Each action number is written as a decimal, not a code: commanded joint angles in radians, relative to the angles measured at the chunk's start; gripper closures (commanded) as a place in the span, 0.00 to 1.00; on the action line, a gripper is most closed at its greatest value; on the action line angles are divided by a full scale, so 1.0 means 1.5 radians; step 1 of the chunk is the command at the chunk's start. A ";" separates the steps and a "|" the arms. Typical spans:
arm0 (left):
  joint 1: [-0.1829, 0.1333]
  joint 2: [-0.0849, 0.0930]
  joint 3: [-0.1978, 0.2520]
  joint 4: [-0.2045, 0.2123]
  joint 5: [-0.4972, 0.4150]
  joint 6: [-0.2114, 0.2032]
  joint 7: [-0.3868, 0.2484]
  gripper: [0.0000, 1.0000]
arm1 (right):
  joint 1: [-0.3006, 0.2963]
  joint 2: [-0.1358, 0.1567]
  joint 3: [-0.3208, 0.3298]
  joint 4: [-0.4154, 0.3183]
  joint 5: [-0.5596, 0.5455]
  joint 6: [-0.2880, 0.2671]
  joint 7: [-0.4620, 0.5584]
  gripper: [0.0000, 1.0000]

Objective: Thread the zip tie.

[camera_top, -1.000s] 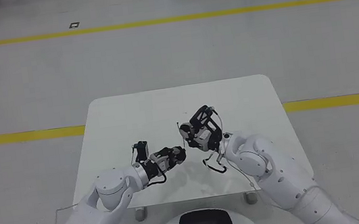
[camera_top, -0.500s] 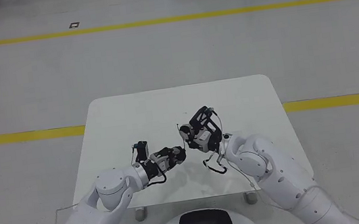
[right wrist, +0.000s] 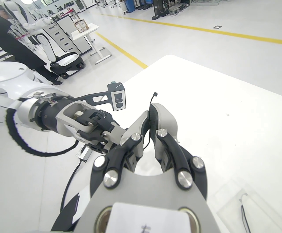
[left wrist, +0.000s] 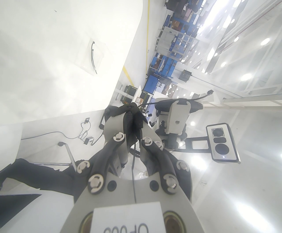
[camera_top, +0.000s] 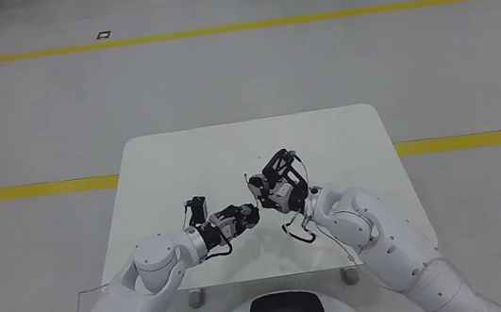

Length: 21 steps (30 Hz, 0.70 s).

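A thin black zip tie (right wrist: 150, 102) runs between the pads of my right gripper (right wrist: 149, 110), which is shut on it; its small square head (right wrist: 155, 93) sticks out past the fingertips. In the left wrist view my left gripper (left wrist: 130, 109) is shut on the same tie (left wrist: 147, 102), which leads off toward the right gripper (left wrist: 178, 114). From above, both grippers are held over the front middle of the white table (camera_top: 184, 155), the left gripper (camera_top: 247, 215) just before the right gripper (camera_top: 256, 186), almost touching.
A clear bag with a spare black zip tie (right wrist: 243, 207) lies flat on the table near the right arm, also seen as the bagged tie (left wrist: 93, 57). The far table corner (right wrist: 171, 57) is rounded, with floor beyond it.
My right gripper has edged slightly to the left, toward the left gripper. The left arm has kept still.
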 commanded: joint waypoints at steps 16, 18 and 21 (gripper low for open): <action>0.000 0.000 0.000 0.000 0.000 0.000 0.000 1.00 | 0.009 -0.001 -0.011 0.003 0.018 -0.014 0.009 1.00; 0.000 0.000 0.000 0.000 0.000 0.000 0.000 1.00 | 0.008 0.000 -0.010 0.002 0.019 -0.013 0.011 1.00; 0.000 0.000 0.000 0.000 0.000 0.000 0.000 1.00 | 0.007 0.001 -0.008 -0.001 0.023 -0.012 0.013 1.00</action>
